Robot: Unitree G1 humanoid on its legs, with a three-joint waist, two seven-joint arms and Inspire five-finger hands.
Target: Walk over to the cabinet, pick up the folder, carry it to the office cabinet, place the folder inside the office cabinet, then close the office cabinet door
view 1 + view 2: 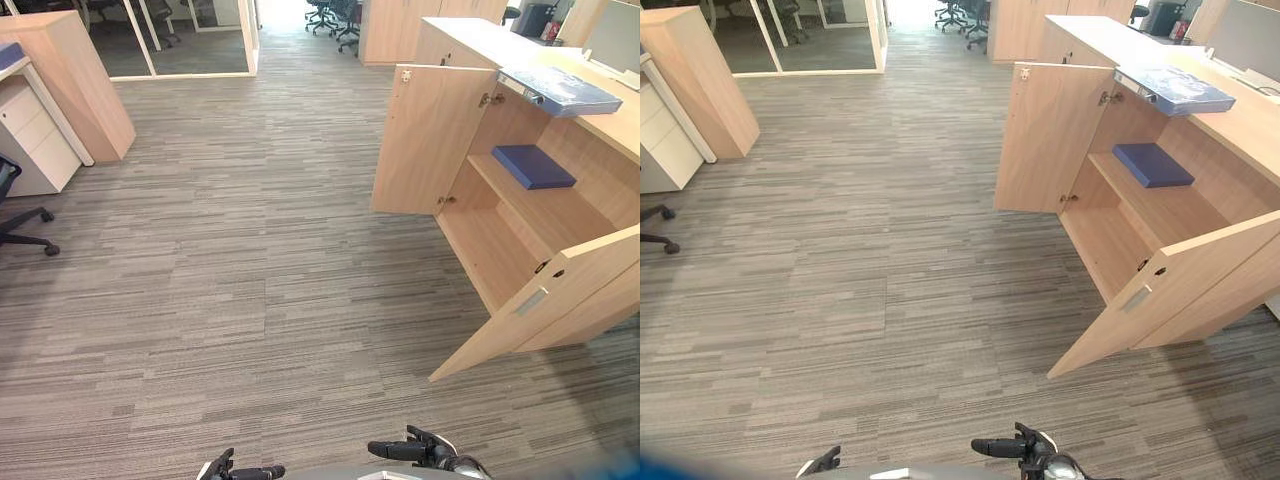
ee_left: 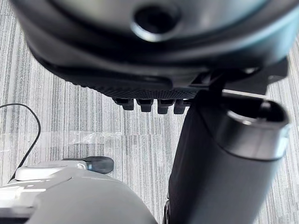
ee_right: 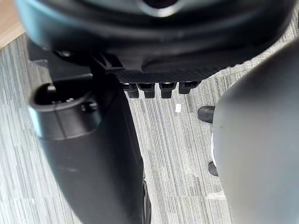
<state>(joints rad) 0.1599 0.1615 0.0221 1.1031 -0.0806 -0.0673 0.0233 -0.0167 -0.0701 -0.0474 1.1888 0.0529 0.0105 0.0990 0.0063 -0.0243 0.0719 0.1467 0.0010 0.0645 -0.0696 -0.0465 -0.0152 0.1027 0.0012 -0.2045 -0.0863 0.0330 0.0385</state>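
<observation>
Both the left robot hand (image 1: 240, 470) and the right robot hand (image 1: 412, 450) hang low over the grey striped carpet floor (image 1: 250, 250), fingers relaxed and spread, holding nothing, so the step in hand looks like the walk toward the light wooden cabinet (image 1: 428, 140) off to the right. The pale blue ring-binder folder (image 1: 562, 90) lies flat on its tabletop (image 1: 470, 40), jutting over the front edge, while a flat navy folder (image 1: 533, 166) sits on the inner shelf (image 1: 545, 208). Best to turn right and come in square between the two open doors, keeping well clear of the nearer wooden door (image 1: 540, 300), which swings out into the path.
</observation>
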